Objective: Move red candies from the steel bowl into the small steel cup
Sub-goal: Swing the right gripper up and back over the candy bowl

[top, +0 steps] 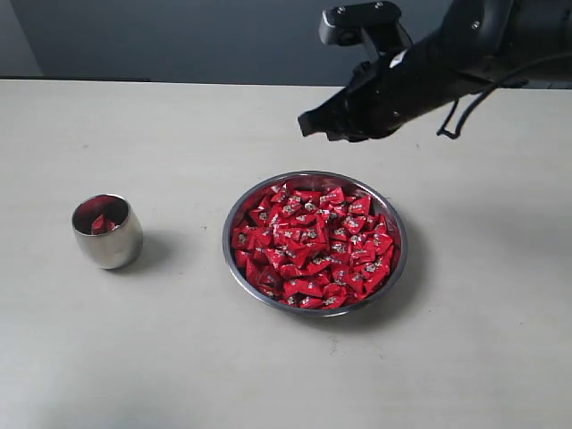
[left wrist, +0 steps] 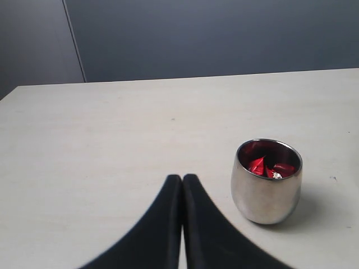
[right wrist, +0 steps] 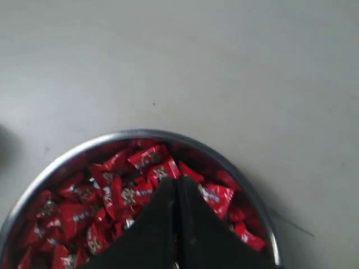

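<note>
The steel bowl [top: 394,214] sits at the table's middle, heaped with red candies [top: 315,243]. My right gripper [top: 308,125] hangs above the bowl's far rim, its fingers pressed together with nothing between them. In the right wrist view the same gripper [right wrist: 178,182] is shut over the red candies [right wrist: 148,158] inside the steel bowl [right wrist: 84,147]. The small steel cup [top: 109,243] stands to the left with a few red candies [top: 101,223] inside. From the left wrist, the small steel cup [left wrist: 266,196] is beside my shut, empty left gripper [left wrist: 182,178]. The left gripper does not show in the exterior view.
The pale table [top: 179,357] ends at a dark grey wall [top: 179,36] at the back. A black cable [top: 465,103] loops under the right arm.
</note>
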`<state>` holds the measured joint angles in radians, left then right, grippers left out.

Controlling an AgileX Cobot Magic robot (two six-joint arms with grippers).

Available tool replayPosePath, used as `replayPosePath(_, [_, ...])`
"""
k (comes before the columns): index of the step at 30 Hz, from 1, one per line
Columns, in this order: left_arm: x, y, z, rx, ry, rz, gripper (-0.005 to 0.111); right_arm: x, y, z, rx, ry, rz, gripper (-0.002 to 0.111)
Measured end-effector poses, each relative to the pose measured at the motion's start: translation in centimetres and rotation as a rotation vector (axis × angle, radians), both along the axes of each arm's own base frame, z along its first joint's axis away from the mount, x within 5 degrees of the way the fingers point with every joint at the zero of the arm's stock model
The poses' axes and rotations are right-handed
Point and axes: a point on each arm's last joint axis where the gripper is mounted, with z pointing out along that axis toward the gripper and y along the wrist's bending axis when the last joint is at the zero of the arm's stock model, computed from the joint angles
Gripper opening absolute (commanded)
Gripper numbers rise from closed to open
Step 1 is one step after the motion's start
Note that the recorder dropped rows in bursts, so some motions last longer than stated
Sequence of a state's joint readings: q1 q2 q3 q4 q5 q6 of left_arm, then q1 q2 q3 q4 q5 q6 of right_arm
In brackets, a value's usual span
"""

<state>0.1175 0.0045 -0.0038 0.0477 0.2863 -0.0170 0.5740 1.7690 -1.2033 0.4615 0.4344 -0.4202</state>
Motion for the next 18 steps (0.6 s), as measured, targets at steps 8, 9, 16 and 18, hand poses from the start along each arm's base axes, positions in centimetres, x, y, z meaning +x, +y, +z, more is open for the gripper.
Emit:
replayPosePath(8, [0.0,0.0,0.0,0.000,0.000,0.000,0.000,-1.2,-1.6,-2.0,-0.059,0.034,0.022,-0.001])
replayPosePath(9, [0.0,0.0,0.0,0.000,0.000,0.000,0.000,-1.2,-1.6,-2.0,-0.059,0.034,0.022,-0.001])
replayPosePath(16, [0.0,0.0,0.0,0.000,0.000,0.000,0.000,-1.0,-1.5,-2.7,-0.067,0.050,0.022,-0.001])
replayPosePath(18, [0.0,0.0,0.0,0.000,0.000,0.000,0.000,-0.9,-1.4,-3.5,-0.078,0.069,0.022,-0.001])
